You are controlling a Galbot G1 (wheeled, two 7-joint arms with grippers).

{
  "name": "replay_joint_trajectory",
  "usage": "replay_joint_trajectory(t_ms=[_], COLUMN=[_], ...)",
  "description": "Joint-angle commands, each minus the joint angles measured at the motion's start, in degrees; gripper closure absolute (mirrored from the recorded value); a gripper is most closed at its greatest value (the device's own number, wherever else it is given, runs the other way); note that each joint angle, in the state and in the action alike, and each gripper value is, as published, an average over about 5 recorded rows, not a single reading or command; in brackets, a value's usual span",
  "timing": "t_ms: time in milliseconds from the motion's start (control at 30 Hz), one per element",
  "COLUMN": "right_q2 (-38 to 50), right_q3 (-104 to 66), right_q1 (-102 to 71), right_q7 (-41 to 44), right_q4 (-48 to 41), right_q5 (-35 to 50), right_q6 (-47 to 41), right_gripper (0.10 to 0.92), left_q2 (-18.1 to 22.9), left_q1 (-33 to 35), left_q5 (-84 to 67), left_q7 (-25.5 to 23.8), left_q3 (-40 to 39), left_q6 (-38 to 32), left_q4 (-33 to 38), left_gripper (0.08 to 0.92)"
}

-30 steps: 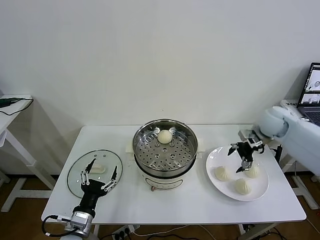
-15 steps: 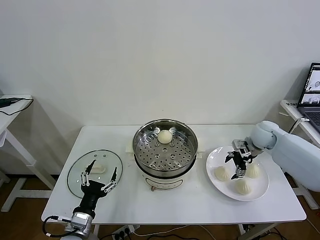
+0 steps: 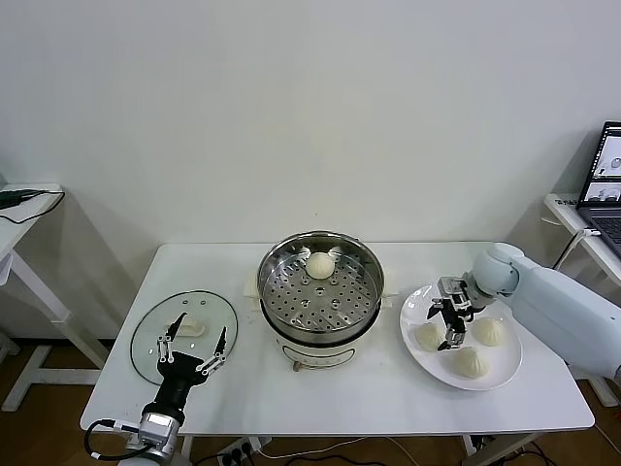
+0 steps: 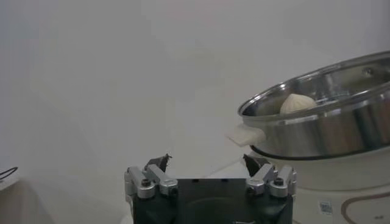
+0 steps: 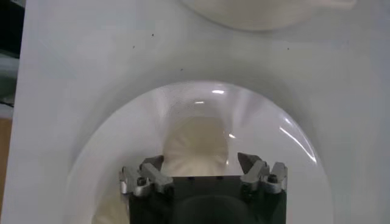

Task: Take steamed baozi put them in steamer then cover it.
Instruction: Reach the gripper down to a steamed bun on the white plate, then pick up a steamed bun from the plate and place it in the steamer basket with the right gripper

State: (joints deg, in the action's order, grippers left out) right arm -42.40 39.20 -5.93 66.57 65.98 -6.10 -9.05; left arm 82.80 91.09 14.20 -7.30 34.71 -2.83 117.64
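Observation:
The steel steamer [image 3: 321, 291] stands mid-table with one baozi [image 3: 320, 264] on its perforated tray; both also show in the left wrist view, steamer [image 4: 323, 125] and baozi [image 4: 297, 103]. Three baozi lie on the white plate [image 3: 490, 378]: the left [image 3: 428, 336], the right [image 3: 488, 331], the front [image 3: 472, 362]. My right gripper [image 3: 448, 323] is open just above the left baozi [image 5: 195, 146], its fingers on either side of it. My left gripper [image 3: 193, 346] is open and empty at the front left, near the glass lid [image 3: 184, 335].
A laptop [image 3: 606, 184] sits on a side table at the far right. Another side table [image 3: 24, 209] stands at the far left. The wall is close behind the table's back edge.
My right gripper has come down toward the left baozi, and moved only a little sideways. The left arm has not moved.

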Motion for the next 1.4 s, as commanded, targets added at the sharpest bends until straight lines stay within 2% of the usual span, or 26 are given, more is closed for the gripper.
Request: replay_joint_trajectory(t_ms=[33, 267, 600, 867, 1100, 1267, 1400], right_q2=[-0.8, -0.6, -0.6, 1.7, 10.0, 16.6, 18.4], right_q3=[-0.4, -0.5, -1.1, -2.0, 2.4, 13.1, 24.5], right_q1=[-0.5, -0.6, -0.9, -0.7, 7.1, 21.1, 35.9], right_q7=[-0.2, 0.2, 0.4, 0.6, 1.0, -0.5, -1.2], right_q4=[-0.7, -0.7, -0.7, 1.3, 10.0, 20.1, 26.7], right_q5=[-0.5, -1.1, -1.5, 0.2, 9.3, 18.1, 25.8], right_q6=[-0.1, -0.2, -0.2, -0.6, -3.6, -6.5, -10.0], right_gripper=[0.203, 0.215, 0.349, 0.355, 0.355, 0.350, 0.347], left_q2=[0.0, -0.1, 0.2, 0.4, 0.3, 0.3, 0.3], left_q1=[0.0, -0.1, 0.0, -0.2, -0.1, 0.0, 0.5], left_q5=[0.0, 0.0, 0.0, -0.2, -0.2, 0.0, 0.3], left_q7=[0.0, 0.0, 0.0, 0.1, 0.2, 0.3, 0.4], left_q3=[0.0, 0.0, 0.0, -0.3, -0.8, -1.5, -1.9], left_q6=[-0.1, -0.1, -0.1, -0.1, 0.1, 0.3, 0.3], left_q4=[-0.1, -0.1, -0.2, -0.3, 0.5, 1.1, 1.5], left_gripper=[0.177, 0.177, 0.177, 0.177, 0.177, 0.177, 0.177])
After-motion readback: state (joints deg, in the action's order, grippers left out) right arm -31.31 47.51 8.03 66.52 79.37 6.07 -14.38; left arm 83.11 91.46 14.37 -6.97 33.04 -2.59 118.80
